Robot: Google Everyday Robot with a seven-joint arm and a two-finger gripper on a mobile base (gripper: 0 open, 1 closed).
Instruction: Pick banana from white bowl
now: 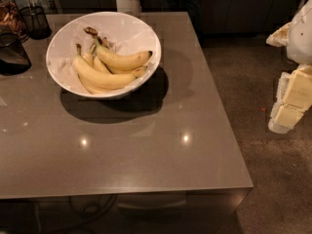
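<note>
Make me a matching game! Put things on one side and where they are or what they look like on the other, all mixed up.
Things:
1. banana
2. bowl
3. dark glass
4. gripper

Places or looks:
A. at the left edge of the table
B. right of the table, over the floor
C. inside the bowl, on top of the pile
D. white and round

Pairs: 1-C, 2-D, 3-A, 4-B
</note>
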